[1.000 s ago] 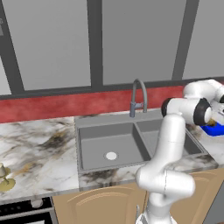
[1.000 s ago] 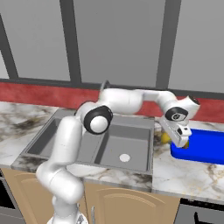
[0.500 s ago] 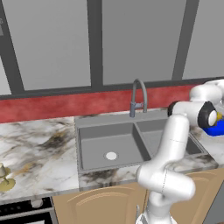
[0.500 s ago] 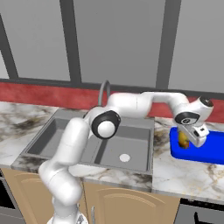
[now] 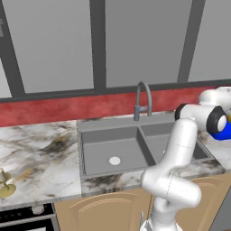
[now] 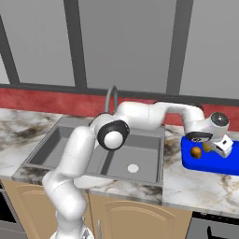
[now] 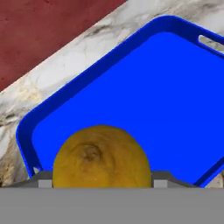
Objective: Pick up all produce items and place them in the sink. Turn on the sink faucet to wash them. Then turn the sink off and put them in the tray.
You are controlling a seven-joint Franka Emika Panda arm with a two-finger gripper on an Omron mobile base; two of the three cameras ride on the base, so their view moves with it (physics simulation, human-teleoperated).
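Hand view shows the hand [image 7: 101,186] clamped on the yellow fruit [image 7: 101,157], held above the blue tray [image 7: 144,105] directly beneath it, ready for release; the orange fruit [image 6: 196,152] already lies just beside.

Camera layout: two base views, one hand view.

Left base view looks forward and down from behind-left, sink [image 5: 135,146] at centre frame, arm rising lower right. Right base view faces the same sink [image 6: 107,154] from behind-right, tray [image 6: 212,161] at right edge. Hand view sits close over the tray [image 7: 144,87], yellow fruit [image 7: 101,157] at bottom centre.
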